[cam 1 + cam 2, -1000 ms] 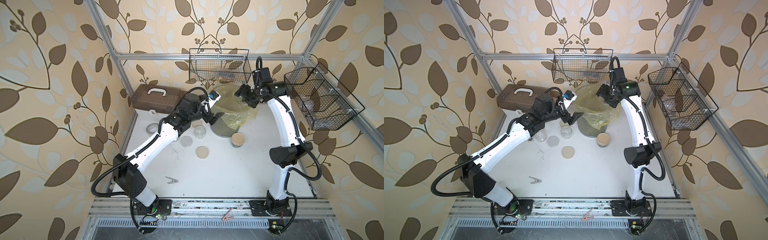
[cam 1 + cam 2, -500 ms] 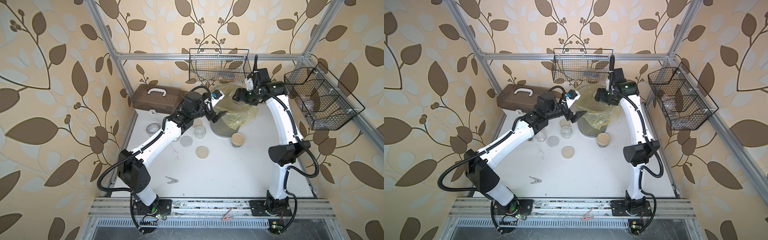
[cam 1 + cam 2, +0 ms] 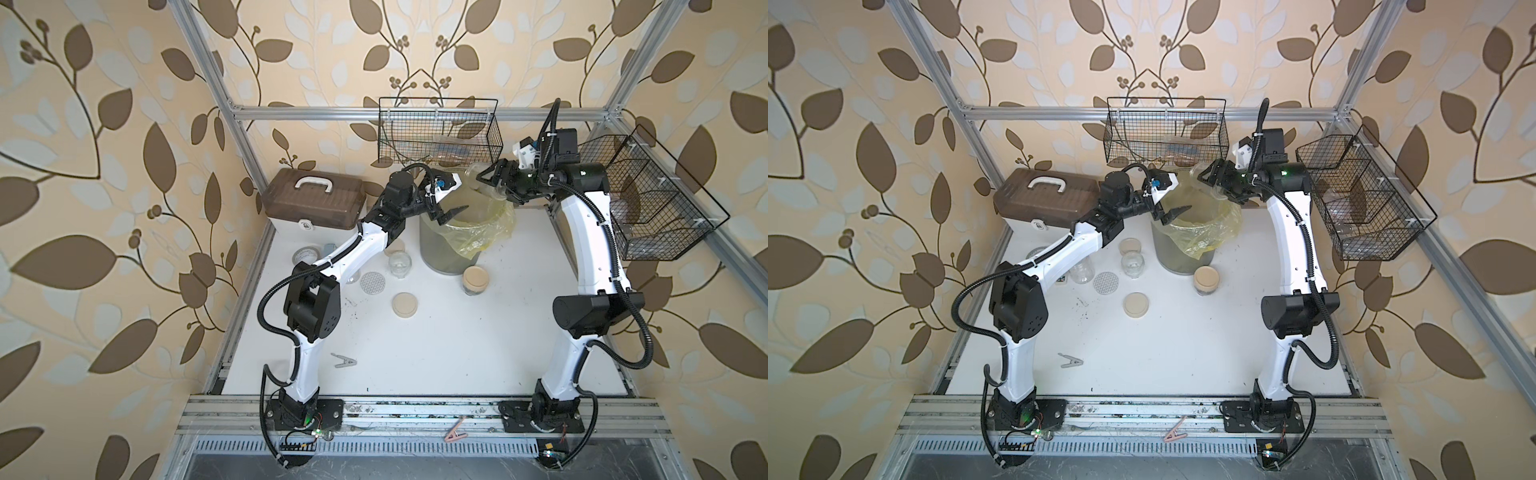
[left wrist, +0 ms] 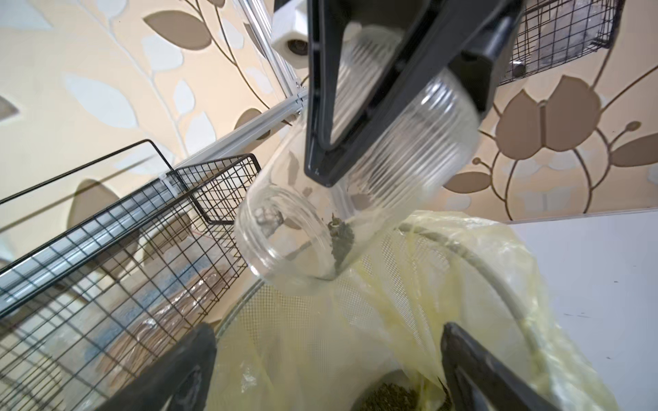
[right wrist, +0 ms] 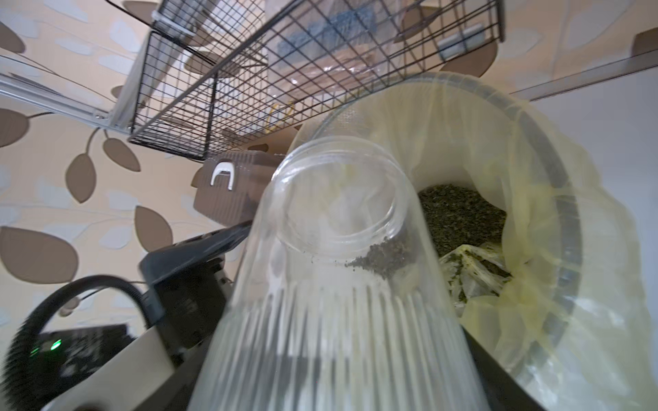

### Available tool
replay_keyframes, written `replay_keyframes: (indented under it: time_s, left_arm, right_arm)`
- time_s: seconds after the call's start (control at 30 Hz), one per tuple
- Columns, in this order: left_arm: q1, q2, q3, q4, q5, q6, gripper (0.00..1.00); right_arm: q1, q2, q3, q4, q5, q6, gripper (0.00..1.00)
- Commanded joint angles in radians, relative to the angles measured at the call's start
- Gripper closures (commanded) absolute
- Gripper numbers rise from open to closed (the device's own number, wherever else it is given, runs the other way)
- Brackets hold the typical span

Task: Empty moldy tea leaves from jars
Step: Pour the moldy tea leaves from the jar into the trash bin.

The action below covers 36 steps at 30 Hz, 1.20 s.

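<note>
Glass jar [image 4: 388,178], clear, ribbed and cylindrical, was held around its body by the right gripper [image 3: 498,185], jaws wide apart on the glass. It hung above the far rim of the grey round bin with yellow plastic liner [image 3: 446,253], which stood near the back edge of the white bench [image 3: 415,357].

Compared with one second before, the left arm's elbow had swung from the front left corner toward the middle of the left edge. The left gripper [image 3: 448,210] had reached further over the bin's left rim. The right wrist had shifted toward the right edge, and the jar remained over the bin.

The jar's long axis was tilted, with the open mouth lowest and pointing down into the liner and the base raised toward the right gripper's wrist. A small clump of dark grey-green moldy tea leaves [image 5: 384,254] lay at the lowest lip of the neck. More lay in the liner's bottom. The left gripper stood wide and empty.
</note>
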Motion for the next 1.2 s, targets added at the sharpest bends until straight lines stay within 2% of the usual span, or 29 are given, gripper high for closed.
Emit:
replay_keyframes:
  time_s: [0.0, 0.13, 0.53, 0.77, 0.93, 1.17]
  left_arm:
    - [0.0, 0.019, 0.106, 0.065, 0.052, 0.065, 0.01]
    - [0.002, 0.043, 0.161, 0.046, 0.049, 0.119, 0.01]
    - [-0.001, 0.081, 0.211, -0.016, 0.057, 0.215, 0.02]
    - [-0.004, 0.091, 0.23, -0.116, 0.078, 0.326, 0.05]
    - [-0.01, 0.089, 0.227, -0.188, 0.073, 0.418, 0.01]
    - [-0.011, 0.088, 0.227, -0.225, 0.068, 0.475, 0.01]
  right_arm:
    - [0.016, -0.038, 0.029, 0.071, -0.091, 0.085, 1.0]
    - [0.037, -0.031, 0.029, 0.071, -0.097, 0.131, 1.0]
    - [0.073, 0.004, 0.041, 0.067, -0.126, 0.2, 1.0]
    - [0.091, 0.023, 0.042, 0.055, -0.143, 0.209, 1.0]
    - [0.094, 0.032, 0.042, 0.045, -0.153, 0.207, 1.0]
    - [0.095, 0.037, 0.042, 0.013, -0.142, 0.196, 1.0]
